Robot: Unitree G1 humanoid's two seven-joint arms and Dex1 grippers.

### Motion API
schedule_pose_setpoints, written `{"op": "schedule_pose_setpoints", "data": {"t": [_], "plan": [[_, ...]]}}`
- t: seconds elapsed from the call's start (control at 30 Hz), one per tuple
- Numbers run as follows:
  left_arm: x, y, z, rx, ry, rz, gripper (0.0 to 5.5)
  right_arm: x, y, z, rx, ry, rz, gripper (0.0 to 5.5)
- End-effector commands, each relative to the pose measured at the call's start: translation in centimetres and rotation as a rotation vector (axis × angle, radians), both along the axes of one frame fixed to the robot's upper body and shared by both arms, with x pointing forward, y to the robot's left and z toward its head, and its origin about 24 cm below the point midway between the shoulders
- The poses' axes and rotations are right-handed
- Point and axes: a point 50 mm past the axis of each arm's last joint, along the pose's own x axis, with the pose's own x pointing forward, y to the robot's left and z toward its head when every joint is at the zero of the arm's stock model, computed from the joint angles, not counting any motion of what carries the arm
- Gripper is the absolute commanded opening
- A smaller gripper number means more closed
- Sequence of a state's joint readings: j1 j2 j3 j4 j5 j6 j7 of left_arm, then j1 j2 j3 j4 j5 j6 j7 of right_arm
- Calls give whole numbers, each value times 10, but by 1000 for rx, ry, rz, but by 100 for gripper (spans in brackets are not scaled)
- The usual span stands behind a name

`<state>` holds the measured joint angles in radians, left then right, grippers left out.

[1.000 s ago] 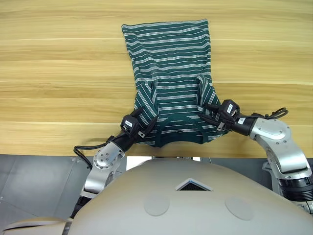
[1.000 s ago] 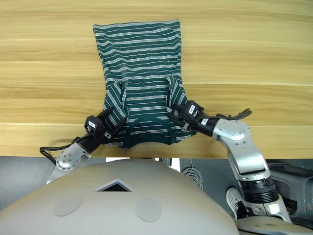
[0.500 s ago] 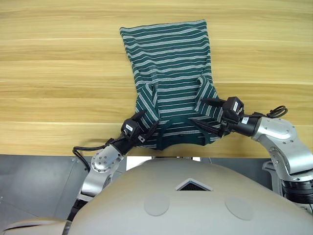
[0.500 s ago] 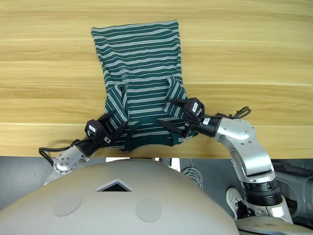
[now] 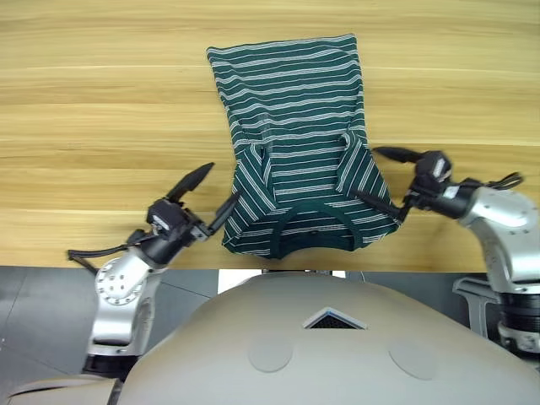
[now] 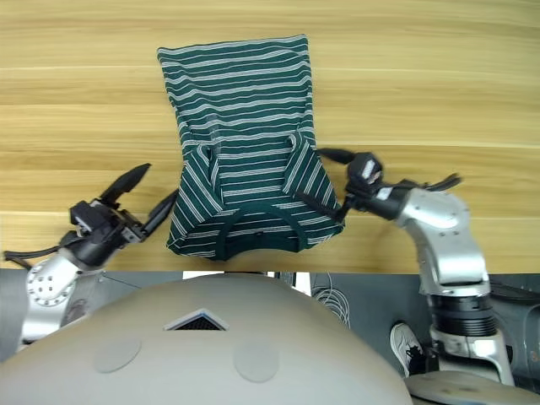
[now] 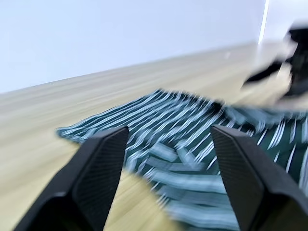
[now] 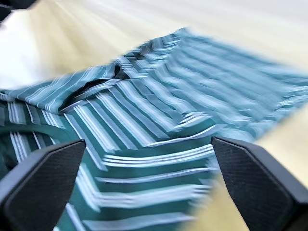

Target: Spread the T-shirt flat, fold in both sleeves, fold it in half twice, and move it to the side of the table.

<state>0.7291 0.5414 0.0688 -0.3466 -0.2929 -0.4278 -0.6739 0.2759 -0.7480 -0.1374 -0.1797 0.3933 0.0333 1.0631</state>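
Note:
A dark green T-shirt with white stripes lies lengthwise on the wooden table, collar at the near edge, both sleeves folded in over the body. My left gripper stands open just left of the shirt's near left corner, holding nothing. My right gripper is open just right of the near right corner, its lower finger above the shirt's edge. Both wrist views show the striped cloth lying between wide-spread fingers.
The table's near edge runs just under the shirt's collar. Bare wood stretches wide to the left and right of the shirt.
Both grippers let go of the shirt's near corners and drew outward, the left one to the left, the right one to the right. The shirt's near end now lies flat.

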Motion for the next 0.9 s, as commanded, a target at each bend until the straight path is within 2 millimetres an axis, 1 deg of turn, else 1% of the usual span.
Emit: {"op": "schedule_pose_setpoints", "data": {"t": [0.03, 0.1, 0.17, 0.23, 0.37, 0.43, 0.57, 0.8, 0.9], "plan": [[-4, 52, 4, 421, 36, -121, 361, 8, -61, 30, -154, -173, 81, 486], [-5, 68, 3, 630, 65, -233, 391, 13, -75, 33, -239, -239, 126, 486], [-6, 71, -4, 736, 82, -355, 422, 14, -77, 17, -305, -242, 203, 486], [-4, 63, -10, 777, 48, -447, 453, 10, -70, -6, -362, -212, 303, 486], [-2, 47, -15, 769, -21, -550, 517, -1, -54, -37, -375, -191, 448, 486], [-2, 41, -16, 758, -37, -598, 517, -4, -49, -46, -401, -180, 514, 486], [2, 27, -13, 701, -70, -663, 517, -4, -36, -56, -399, -195, 606, 486], [2, 10, -18, 668, -83, -784, 517, 3, -9, -61, -362, -272, 708, 486], [4, 5, -23, 674, -97, -813, 517, 2, -4, -62, -355, -285, 735, 486]]}}
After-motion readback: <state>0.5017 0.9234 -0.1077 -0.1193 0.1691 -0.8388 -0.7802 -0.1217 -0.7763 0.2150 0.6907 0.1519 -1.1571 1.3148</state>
